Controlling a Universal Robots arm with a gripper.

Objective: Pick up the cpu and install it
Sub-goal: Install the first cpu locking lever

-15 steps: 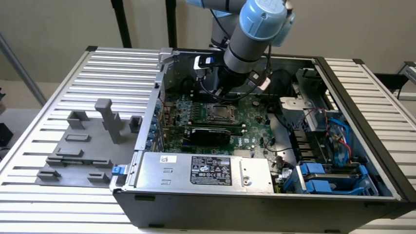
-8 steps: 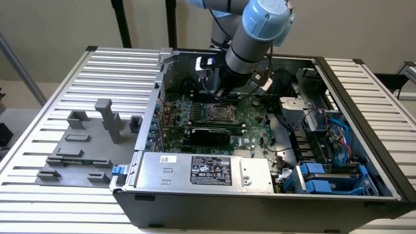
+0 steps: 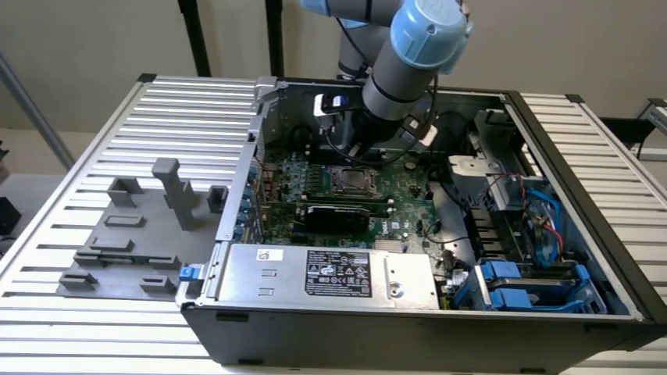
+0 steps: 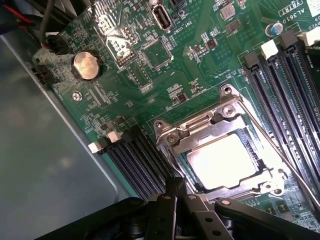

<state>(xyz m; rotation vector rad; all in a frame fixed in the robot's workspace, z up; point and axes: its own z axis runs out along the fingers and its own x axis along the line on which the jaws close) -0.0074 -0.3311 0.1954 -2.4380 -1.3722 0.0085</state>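
The cpu (image 4: 222,161), a pale silver square, lies flat inside the metal-framed socket (image 4: 230,112) on the green motherboard (image 4: 165,60). My gripper (image 4: 176,186) hovers just beside the socket's edge, its black fingers (image 4: 165,210) pressed together with nothing between them. In the exterior view the gripper (image 3: 360,155) hangs inside the open computer case (image 3: 417,328), just behind the socket (image 3: 347,180).
Black memory slots (image 4: 137,160) flank the socket on both sides, and a coin battery (image 4: 86,65) sits further off. A power supply (image 3: 333,273) fills the case's front; blue drive bays (image 3: 532,285) and cables are at the exterior view's right. Grey fixture blocks (image 3: 172,195) stand on the slatted table.
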